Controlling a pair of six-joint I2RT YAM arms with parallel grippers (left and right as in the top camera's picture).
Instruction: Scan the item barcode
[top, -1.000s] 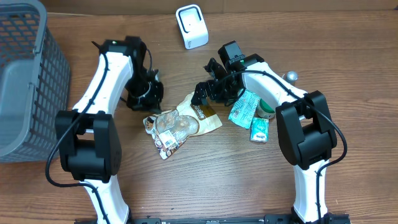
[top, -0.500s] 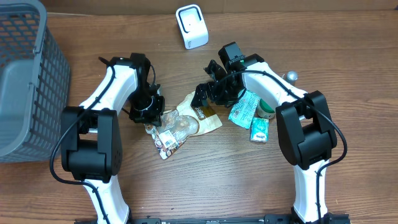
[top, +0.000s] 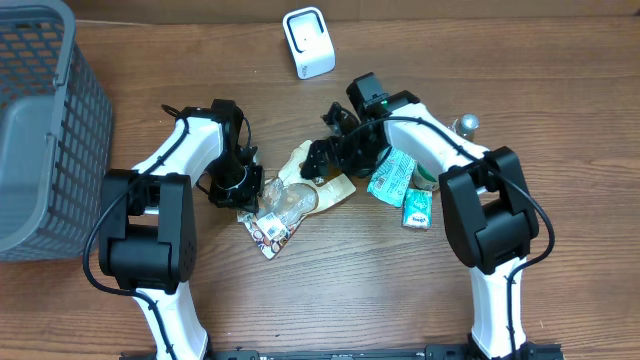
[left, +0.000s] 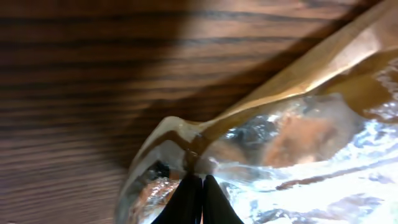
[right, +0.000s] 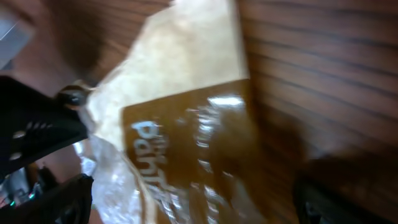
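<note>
2 white-and-black arms reach inward toward each other: the left arm bends right, the right arm bends left. The left gripper points down, its 2 fingers pressed together with tips touching. The right gripper sits low, angled toward the left one, its 2 fingers spread wide; the grippers are near each other, apart.

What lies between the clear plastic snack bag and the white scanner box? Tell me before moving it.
Nothing lies on the wooden table between the clear plastic snack bag and the white scanner box. Only the open right gripper hangs over the bag's scanner-side end.
</note>
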